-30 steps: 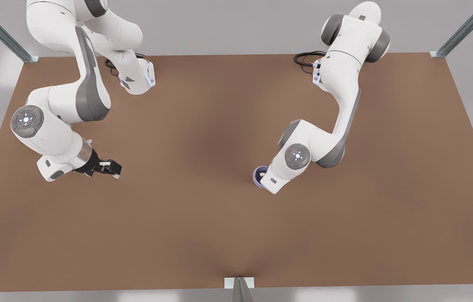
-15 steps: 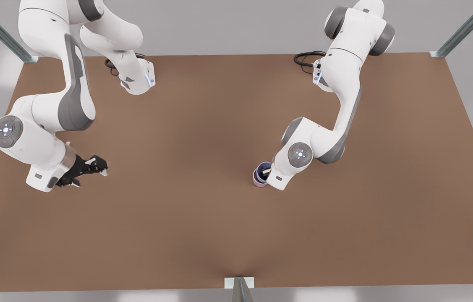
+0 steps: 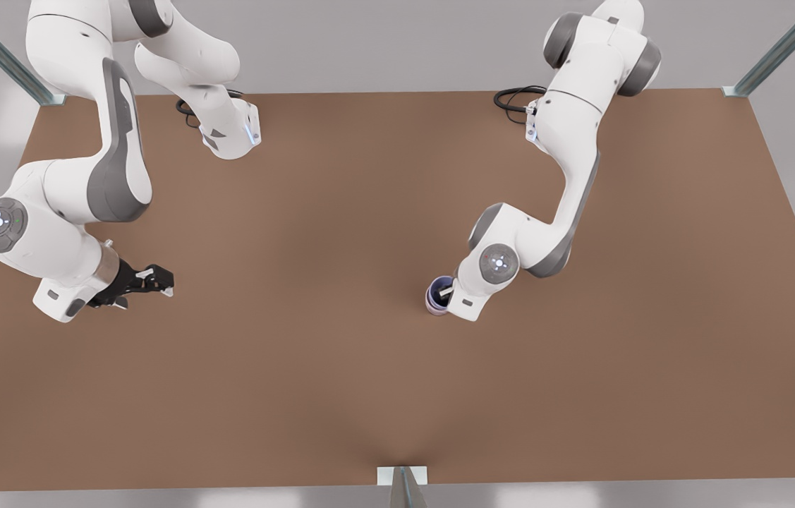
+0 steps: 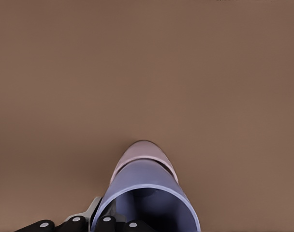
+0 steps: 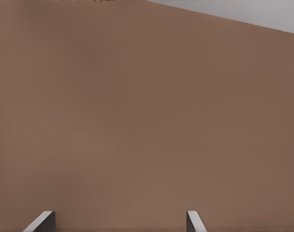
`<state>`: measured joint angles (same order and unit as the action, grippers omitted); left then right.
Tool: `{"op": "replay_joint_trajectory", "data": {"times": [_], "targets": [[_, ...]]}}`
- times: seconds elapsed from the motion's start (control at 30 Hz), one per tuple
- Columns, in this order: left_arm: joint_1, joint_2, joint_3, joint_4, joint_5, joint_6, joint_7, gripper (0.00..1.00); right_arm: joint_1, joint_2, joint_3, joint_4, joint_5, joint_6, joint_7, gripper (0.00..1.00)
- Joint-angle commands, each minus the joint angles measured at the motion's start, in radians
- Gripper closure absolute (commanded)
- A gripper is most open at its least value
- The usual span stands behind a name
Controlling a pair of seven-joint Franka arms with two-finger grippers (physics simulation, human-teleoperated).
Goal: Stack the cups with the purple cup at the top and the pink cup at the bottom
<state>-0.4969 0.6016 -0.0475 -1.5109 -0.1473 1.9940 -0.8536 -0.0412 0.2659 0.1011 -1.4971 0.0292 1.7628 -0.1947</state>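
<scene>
Table: I see a flat, matte brown board with metal posts at its far corners.
Arms: both glossy white with grey joints; black cables are coiled by the base on the front view's right.
Left gripper: on the arm at the front view's right, low over the cups and partly hidden under its own wrist; one finger reaches inside the purple cup, but I cannot tell whether the fingers are clamped.
Right gripper: on the arm at the front view's left, well apart from the cups, fingers spread with nothing between them over bare table.
Purple cup: smooth, periwinkle, tapered, nested inside the pink one.
Pink cup: matte mauve, standing near the table's middle; its outer wall and rim show.
</scene>
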Motion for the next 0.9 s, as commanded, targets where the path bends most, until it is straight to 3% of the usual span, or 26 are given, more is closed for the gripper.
{"op": "replay_joint_trajectory", "data": {"times": [0.0,0.03,0.07,0.1,0.4,0.57,0.87], "targets": [[-0.002,0.000,0.000,-0.012,-0.001,0.054,-0.053,0.79,0.000,-0.001,0.000,0.001,0.003,0.003,0.090,0.00],[-0.002,0.000,0.000,-0.015,-0.001,0.054,-0.051,0.66,0.001,-0.002,0.000,0.004,0.001,0.001,0.152,0.00],[-0.002,0.000,0.000,-0.021,0.000,0.052,-0.050,0.26,0.000,-0.001,0.000,0.004,0.001,0.001,0.152,0.00],[-0.002,0.000,0.000,-0.023,0.005,0.054,-0.048,0.00,0.000,-0.002,0.000,0.004,0.003,-0.002,0.152,0.00],[0.000,-0.017,0.001,-0.028,0.006,0.035,-0.048,0.00,0.000,-0.001,0.000,0.000,0.003,-0.005,0.152,0.00],[0.003,-0.043,0.000,-0.026,0.000,-0.012,-0.058,0.00,0.007,-0.001,0.003,0.003,0.005,-0.005,0.388,0.00],[-0.002,-0.060,0.000,-0.026,-0.001,-0.052,-0.059,0.00,0.001,-0.001,0.003,0.000,0.005,-0.006,0.376,0.00]]}}
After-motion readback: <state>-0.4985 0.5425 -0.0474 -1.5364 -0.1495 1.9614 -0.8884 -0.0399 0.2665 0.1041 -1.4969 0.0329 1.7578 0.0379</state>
